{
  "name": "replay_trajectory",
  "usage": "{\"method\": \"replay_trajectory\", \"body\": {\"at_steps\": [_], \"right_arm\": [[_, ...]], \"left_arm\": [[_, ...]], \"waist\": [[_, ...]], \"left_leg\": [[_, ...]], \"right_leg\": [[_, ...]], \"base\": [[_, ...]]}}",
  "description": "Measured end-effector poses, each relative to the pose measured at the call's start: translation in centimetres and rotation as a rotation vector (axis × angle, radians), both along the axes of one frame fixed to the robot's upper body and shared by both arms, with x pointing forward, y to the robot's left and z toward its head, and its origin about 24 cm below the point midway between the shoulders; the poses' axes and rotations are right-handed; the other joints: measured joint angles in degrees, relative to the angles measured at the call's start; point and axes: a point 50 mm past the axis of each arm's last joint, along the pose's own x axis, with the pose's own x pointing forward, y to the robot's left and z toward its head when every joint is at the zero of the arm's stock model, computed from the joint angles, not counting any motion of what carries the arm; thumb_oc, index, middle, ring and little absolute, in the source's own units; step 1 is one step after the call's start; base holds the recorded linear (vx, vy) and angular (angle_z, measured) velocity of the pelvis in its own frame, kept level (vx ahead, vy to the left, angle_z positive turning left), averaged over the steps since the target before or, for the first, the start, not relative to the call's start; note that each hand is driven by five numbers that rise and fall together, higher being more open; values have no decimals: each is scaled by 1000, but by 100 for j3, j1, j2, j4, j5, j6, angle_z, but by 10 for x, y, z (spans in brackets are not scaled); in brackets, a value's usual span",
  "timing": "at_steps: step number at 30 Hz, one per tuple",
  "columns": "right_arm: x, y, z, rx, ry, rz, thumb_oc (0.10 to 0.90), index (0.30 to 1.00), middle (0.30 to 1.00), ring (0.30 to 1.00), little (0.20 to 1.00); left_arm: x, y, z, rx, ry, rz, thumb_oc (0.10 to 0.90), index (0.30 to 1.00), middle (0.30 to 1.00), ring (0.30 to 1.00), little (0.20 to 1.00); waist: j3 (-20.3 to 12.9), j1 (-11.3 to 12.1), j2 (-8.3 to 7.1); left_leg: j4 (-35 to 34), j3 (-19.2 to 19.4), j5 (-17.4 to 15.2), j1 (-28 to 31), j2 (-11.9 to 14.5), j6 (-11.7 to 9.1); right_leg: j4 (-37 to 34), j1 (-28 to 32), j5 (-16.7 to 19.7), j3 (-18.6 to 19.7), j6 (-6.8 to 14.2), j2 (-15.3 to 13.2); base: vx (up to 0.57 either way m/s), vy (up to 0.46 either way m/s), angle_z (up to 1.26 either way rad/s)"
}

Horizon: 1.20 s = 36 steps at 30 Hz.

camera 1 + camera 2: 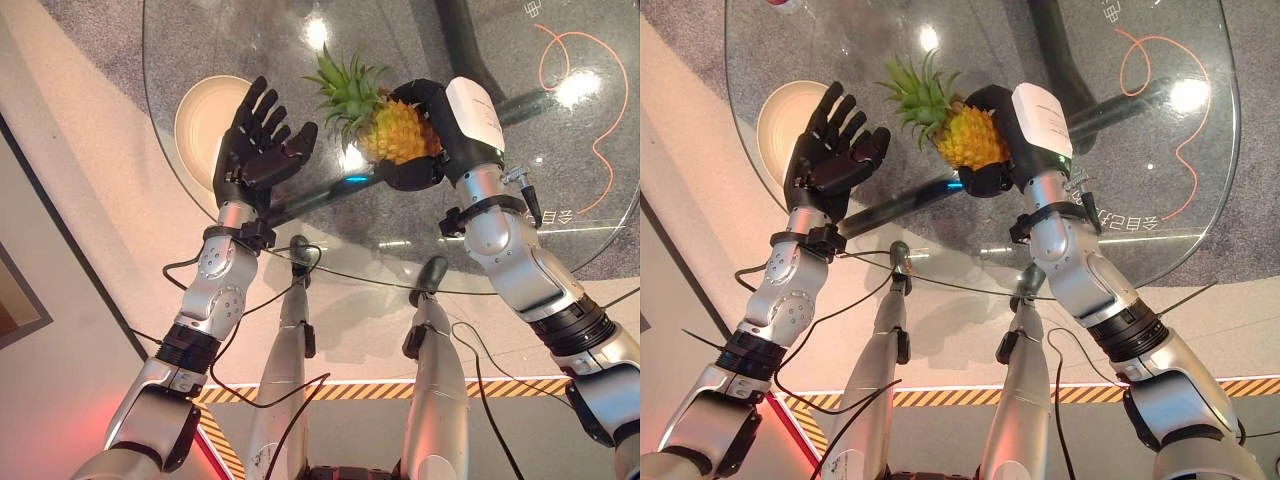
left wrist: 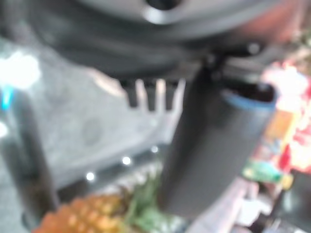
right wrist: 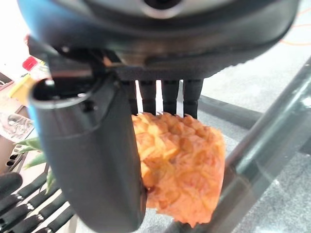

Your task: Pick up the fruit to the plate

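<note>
The silver-grey metal left arm (image 1: 212,290) and the matching right arm (image 1: 520,268) are built of smooth rounded segments, with ribbed black collars near the elbows and black clamp rings at the wrists. The matte black left hand (image 1: 255,140) is dark all over. The black right hand (image 1: 432,150) wears a rounded white cover (image 1: 475,110).

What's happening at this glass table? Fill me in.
The robot's right hand has its fingers and thumb curled round a yellow-orange pineapple with a green leafy crown, holding it over the round glass table. The left hand is open with fingers spread and holds nothing, near the round cream plate at the table's left side. The plate looks bare, so the pineapple is not yet on it.
</note>
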Motion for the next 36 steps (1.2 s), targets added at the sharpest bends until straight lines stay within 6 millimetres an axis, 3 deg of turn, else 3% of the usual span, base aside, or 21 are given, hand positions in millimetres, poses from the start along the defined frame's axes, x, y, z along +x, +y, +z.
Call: {"method": "replay_trajectory", "body": {"at_steps": [10,18,36], "right_arm": [[-1,4,-2,-9,11,5,100,300,300,300,200],[-1,11,-3,-24,19,25,100,300,300,300,200],[-2,19,0,-29,18,39,100,300,300,300,200]], "left_arm": [[0,-13,-5,-87,35,-131,800,900,900,900,900],[-2,-26,5,-191,24,-222,800,900,900,900,900],[-1,-27,5,-228,35,-238,800,900,900,900,900]], "waist": [[0,2,1],[0,-1,1],[0,-3,1]], "left_leg": [[0,-1,0,0,-6,2],[0,-1,1,1,-6,2],[1,-3,2,1,-8,3]], "right_leg": [[0,4,1,0,1,-5],[0,5,1,-1,2,-5],[1,8,1,-4,2,-7]], "base": [[0,0,0],[0,0,0],[0,0,0]]}}
